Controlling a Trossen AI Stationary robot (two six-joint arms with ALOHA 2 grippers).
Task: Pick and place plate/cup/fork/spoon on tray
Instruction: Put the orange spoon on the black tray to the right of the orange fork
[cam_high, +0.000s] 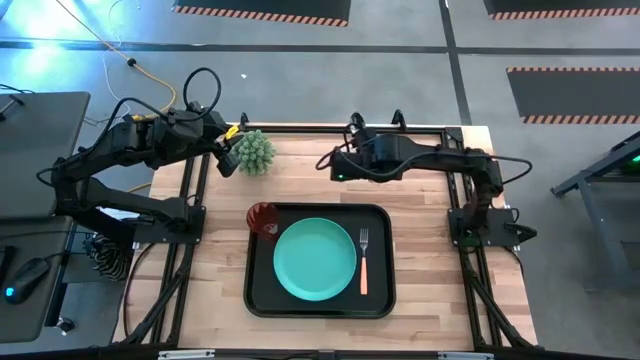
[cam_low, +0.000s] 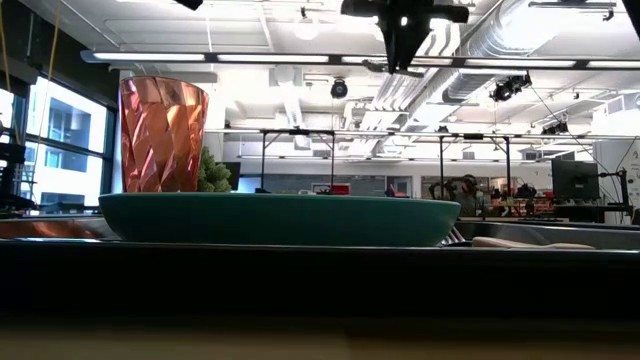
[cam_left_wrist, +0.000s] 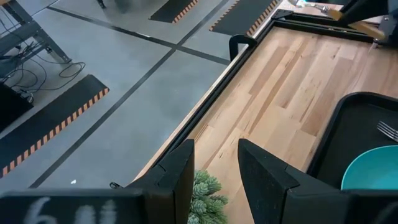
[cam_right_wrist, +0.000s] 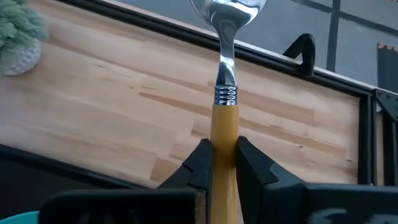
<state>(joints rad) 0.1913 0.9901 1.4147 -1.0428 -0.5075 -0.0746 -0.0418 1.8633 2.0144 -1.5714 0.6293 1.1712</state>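
The black tray (cam_high: 262, 292) lies at the table's middle, near side. On it lie the teal plate (cam_high: 315, 260) and the fork (cam_high: 363, 262), to the plate's right. The red-orange cup (cam_high: 263, 218) stands at the tray's far left corner. My right gripper (cam_high: 333, 165) hovers beyond the tray's far edge, shut on the spoon (cam_right_wrist: 225, 93). My left gripper (cam_high: 228, 155) is open at the far left, beside the spiky green plant (cam_high: 255, 150). In the low view the cup (cam_low: 163, 135) stands behind the plate (cam_low: 280, 218). My right gripper pinches the spoon's orange handle (cam_right_wrist: 224, 134) between its two fingers (cam_right_wrist: 202, 155). The spoon runs along the fingers and sticks out past their tips, with its silver bowl (cam_right_wrist: 228, 9) at the far end. It is lifted clear of the table.
The plant in its white pot also shows in the right wrist view (cam_right_wrist: 18, 31) and under my left gripper's fingers (cam_left_wrist: 205, 196). A black frame rail (cam_high: 300, 128) runs along the table's far edge. Bare wood lies between plant and tray.
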